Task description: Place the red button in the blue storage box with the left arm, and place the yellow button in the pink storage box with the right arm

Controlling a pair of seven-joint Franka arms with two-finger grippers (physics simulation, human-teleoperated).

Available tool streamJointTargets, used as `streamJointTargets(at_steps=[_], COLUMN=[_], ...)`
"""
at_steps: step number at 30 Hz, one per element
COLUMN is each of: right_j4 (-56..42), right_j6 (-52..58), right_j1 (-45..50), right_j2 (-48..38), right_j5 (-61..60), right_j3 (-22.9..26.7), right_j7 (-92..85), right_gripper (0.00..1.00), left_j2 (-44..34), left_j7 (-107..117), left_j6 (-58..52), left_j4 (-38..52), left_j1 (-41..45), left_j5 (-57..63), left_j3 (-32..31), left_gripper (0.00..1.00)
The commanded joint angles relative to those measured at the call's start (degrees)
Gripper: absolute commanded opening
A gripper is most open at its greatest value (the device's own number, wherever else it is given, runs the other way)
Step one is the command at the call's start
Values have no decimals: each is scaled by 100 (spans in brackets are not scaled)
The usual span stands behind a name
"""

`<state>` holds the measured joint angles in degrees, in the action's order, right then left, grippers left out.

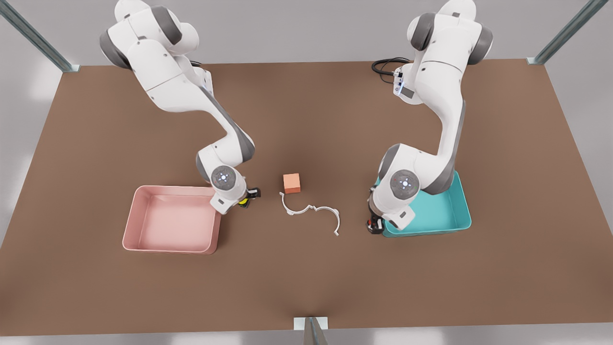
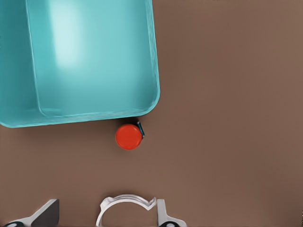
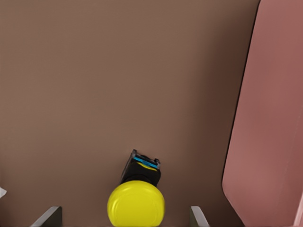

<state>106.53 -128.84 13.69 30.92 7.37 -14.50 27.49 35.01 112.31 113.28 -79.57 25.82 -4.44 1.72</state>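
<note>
My matte brown desk [image 1: 306, 278] sits before grey walls. My left jaws [image 2: 106, 215] hang open above the red button [image 2: 129, 136], just beside the glossy blue box [image 2: 90, 56]. My right jaws [image 3: 125, 216] gape around the yellow button [image 3: 136, 203], beside the smooth pink box [image 3: 270, 142].

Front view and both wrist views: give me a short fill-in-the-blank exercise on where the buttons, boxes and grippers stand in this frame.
1. The red button sits on the table just outside the ____ storage box.
2. The open right gripper straddles the ____ button.
3. The pink storage box holds ____ buttons.
4. The open left gripper is near the red button but does not ____ it.

Missing: blue; yellow; no; hold
</note>
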Motion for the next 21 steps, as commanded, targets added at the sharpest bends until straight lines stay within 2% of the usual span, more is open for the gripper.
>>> streamJointTargets(at_steps=[1,10,13,16,17,18,20,21], right_j4=[87,298,298,298,281,263,263,263], right_j6=[-572,-1099,-1090,-1073,-1064,-1038,-1038,-1029], right_j1=[-15,-50,-50,-59,-59,-59,-50,-50], right_j2=[2,362,371,362,362,336,327,309], right_j5=[1,1,1,10,10,10,36,133], right_j3=[-1,52,61,61,61,70,70,70], right_j7=[1716,1716,1707,1681,1681,1681,1681,1690], right_gripper=[100,98,67,61,55,54,38,36], left_j2=[59,199,331,410,419,446,560,586], left_j7=[3711,2788,2498,2322,2322,2322,2322,2322], left_j6=[89,449,555,678,678,678,792,801], left_j4=[-6,-524,-472,-454,-454,-454,-436,-436], left_j1=[-7,-148,-148,-139,-139,-139,-121,-121], left_j5=[-5,329,347,347,347,347,347,356], left_j3=[4,4,4,4,4,4,4,4], left_gripper=[100,100,100,100,100,100,100,100])
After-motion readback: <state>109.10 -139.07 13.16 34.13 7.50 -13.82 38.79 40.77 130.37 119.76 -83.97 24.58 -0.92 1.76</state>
